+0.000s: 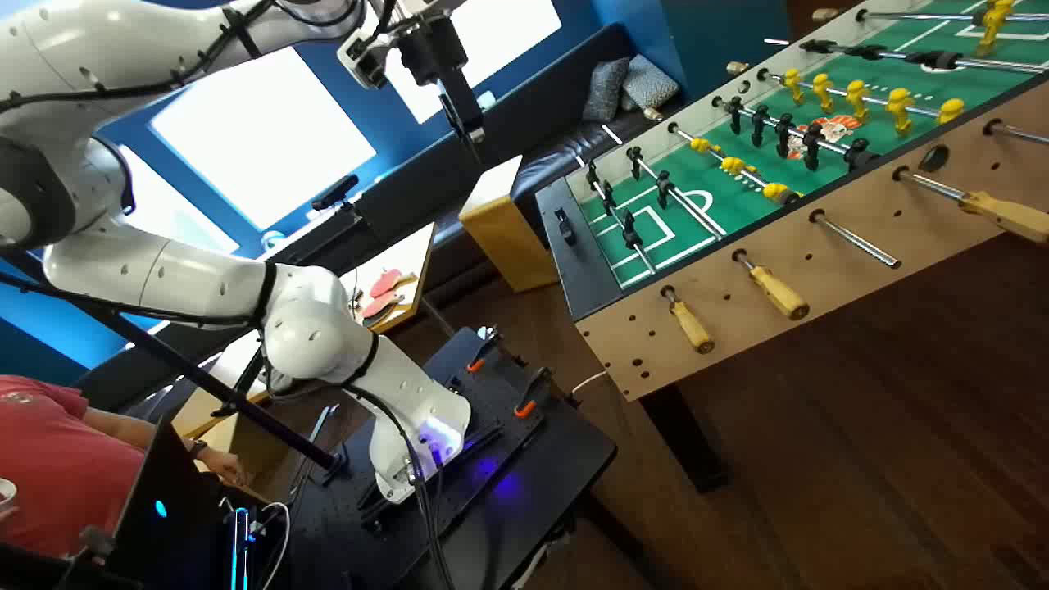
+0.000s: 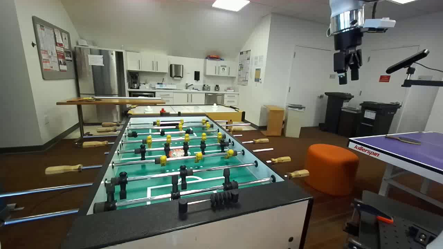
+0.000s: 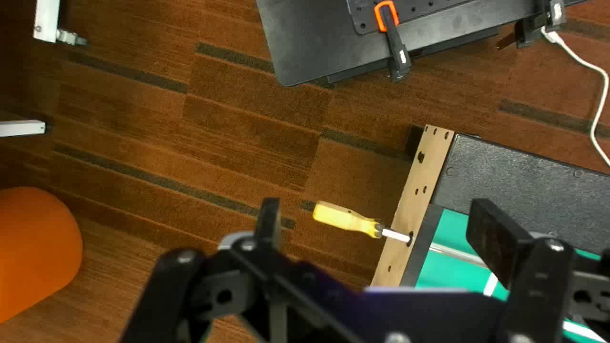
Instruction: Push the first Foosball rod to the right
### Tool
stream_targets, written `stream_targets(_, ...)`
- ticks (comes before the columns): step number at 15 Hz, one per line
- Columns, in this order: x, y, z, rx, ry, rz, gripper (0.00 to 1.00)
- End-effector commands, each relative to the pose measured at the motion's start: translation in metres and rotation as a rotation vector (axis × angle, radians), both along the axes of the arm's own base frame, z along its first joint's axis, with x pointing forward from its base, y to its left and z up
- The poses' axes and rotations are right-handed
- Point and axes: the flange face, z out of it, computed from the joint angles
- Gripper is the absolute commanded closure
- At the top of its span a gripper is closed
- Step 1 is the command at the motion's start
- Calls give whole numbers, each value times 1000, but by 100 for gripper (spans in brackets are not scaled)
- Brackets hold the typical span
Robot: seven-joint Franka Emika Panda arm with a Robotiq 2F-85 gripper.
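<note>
The first Foosball rod [image 1: 692,329] is at the table's near end, with a tan wooden handle outside the wooden side wall. It also shows in an exterior view [image 2: 297,174], with black figures on its silver bar. In the wrist view its handle [image 3: 344,219] lies in the gap between my fingertips, well below them, with a short length of bar between handle and wall. My gripper [image 3: 375,212] is open and empty, with fingers wide apart. It hangs high above the table's level in both exterior views [image 1: 474,139] [image 2: 349,76], touching nothing.
The second rod's handle [image 1: 774,293] sits close beside the first. The foosball table's black end ledge [image 2: 173,218] carries a score counter [image 2: 223,199]. My black base table [image 1: 565,459] with clamps stands by the table's corner. An orange stool [image 2: 332,169] stands on the handle side.
</note>
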Motion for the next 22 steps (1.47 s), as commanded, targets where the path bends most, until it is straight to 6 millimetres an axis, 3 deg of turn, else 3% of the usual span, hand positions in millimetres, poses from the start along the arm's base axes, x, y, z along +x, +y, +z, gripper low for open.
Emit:
stream_targets(1,0,0,1,0,1,0,0)
stream_targets(5,0,0,1,0,1,0,0)
stream_targets(7,13,11,-2,24,-22,8,0)
stream_targets(11,57,63,-19,148,-109,23,0)
stream_targets(15,112,118,-51,197,-181,-2,0)
stream_targets(19,167,158,-108,191,-275,-105,0)
stream_targets(22,194,183,-150,166,-312,-176,0)
